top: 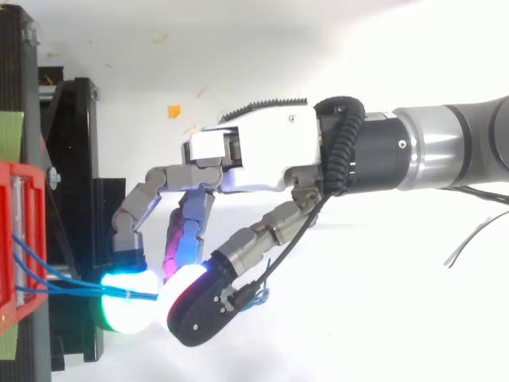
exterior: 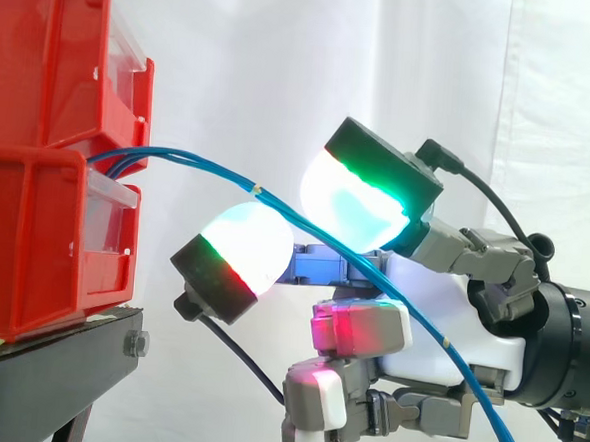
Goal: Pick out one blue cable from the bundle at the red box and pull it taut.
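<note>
Two red boxes (exterior: pixel 34 235) are stacked at the left on a black stand (exterior: pixel 57 352). A small bundle of thin blue cables (exterior: pixel 199 160) comes out between them, arcs right and runs down across the hand (exterior: pixel 440 310). The strands sag rather than run straight. In the top view the blue cables (top: pixel 48 282) leave the red box (top: pixel 16 239) and pass between two glowing fingertips (top: pixel 127 306) that meet a short way from the box. The hand (top: pixel 262 159) reaches in from the right, its fingers curled, pinching the cable between those pads.
The black stand (top: pixel 79 159) lies just left of the fingers in the top view. A white curtain hangs behind the work. A small orange scrap (top: pixel 173 111) lies on the white floor beyond the hand. A thin dark wire (top: pixel 477 235) trails at the right.
</note>
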Motion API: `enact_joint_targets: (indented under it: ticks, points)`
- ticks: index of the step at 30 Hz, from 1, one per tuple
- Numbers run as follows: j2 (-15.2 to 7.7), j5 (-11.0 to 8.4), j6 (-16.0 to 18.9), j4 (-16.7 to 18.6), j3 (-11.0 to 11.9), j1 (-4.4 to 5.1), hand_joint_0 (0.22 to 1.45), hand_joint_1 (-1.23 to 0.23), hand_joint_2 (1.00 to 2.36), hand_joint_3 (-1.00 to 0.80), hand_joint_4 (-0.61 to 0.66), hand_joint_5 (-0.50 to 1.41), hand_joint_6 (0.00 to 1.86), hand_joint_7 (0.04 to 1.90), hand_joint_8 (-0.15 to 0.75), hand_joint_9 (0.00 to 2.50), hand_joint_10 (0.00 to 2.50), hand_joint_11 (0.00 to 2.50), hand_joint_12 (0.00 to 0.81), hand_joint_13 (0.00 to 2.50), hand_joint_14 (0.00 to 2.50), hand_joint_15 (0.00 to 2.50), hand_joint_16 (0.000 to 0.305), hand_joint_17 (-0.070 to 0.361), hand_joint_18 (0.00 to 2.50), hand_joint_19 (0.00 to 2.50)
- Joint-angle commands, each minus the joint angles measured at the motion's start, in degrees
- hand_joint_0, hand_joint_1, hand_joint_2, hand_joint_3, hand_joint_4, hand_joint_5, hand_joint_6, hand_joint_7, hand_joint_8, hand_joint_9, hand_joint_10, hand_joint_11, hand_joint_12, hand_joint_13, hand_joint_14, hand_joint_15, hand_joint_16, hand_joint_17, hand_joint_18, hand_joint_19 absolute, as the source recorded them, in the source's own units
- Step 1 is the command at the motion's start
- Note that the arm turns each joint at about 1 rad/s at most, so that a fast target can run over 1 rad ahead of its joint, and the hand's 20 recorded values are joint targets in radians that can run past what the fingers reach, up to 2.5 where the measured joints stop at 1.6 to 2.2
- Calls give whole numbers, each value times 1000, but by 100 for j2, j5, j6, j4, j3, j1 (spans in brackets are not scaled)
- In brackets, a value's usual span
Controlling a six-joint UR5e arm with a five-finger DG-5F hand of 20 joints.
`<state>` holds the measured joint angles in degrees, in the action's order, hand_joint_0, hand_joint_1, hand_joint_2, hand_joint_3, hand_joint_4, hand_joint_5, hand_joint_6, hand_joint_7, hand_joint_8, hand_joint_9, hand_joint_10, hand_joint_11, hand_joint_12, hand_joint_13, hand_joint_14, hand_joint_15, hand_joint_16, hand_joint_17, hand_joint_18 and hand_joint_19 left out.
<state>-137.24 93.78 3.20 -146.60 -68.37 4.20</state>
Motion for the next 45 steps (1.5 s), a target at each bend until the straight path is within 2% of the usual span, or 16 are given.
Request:
enact_joint_targets:
  ticks: [1, 6, 10, 14, 18, 19, 24, 31, 39, 41, 45]
  points:
    - [4, 53, 41, -9, 34, -24, 618, -759, 1018, -255, -34, -116, 932, 711, 276, 1247, 31, 928, 324, 1072, 22, 574, 43, 97, 838, 625]
    - [4, 105, 49, -36, 78, -51, 621, -747, 1014, -320, -1, -116, 931, 700, 276, 1253, 31, 916, 324, 1074, 22, 582, 43, 97, 843, 624]
    - [-4, 149, 49, -36, 78, -68, 609, -721, 1005, -451, 14, -106, 920, 728, 277, 1285, 31, 923, 326, 1084, 24, 583, 43, 96, 845, 632]
    - [-4, 281, 49, -44, 122, -130, 586, -664, 1000, -500, 39, -95, 913, 754, 284, 1321, 32, 914, 327, 1097, 24, 587, 43, 97, 853, 638]
    - [4, 422, 49, -71, 175, -200, 577, -620, 1000, -500, 34, -92, 909, 756, 285, 1338, 32, 915, 327, 1105, 22, 584, 43, 97, 860, 652]
    - [-4, 501, 49, -88, 192, -244, 576, -614, 1000, -500, 27, -91, 906, 758, 284, 1338, 31, 918, 328, 1103, 23, 576, 44, 98, 865, 654]
    - [4, 580, 49, -123, 201, -323, 581, -597, 1006, -433, 19, -90, 884, 777, 288, 1326, 32, 911, 332, 1101, 22, 587, 44, 98, 867, 664]
    - [-4, 659, 41, -97, 210, -376, 599, -726, 1013, -336, 33, -114, 894, 743, 282, 1239, 31, 918, 335, 1077, 23, 577, 44, 100, 868, 642]
    - [-4, 659, -65, -123, 201, -394, 661, -810, 1014, -329, -85, -125, 932, 700, 281, 1216, 30, 921, 326, 1077, 24, 579, 44, 98, 878, 613]
    - [-4, 659, -109, -123, 210, -411, 698, -864, 1014, -329, -154, -115, 948, 753, 273, 1278, 32, 941, 322, 1096, 24, 580, 42, 95, 899, 608]
    - [4, 659, -170, -123, 201, -429, 732, -863, 1012, -355, -188, -106, 953, 870, 275, 1295, 30, 942, 323, 1103, 23, 585, 42, 94, 902, 607]
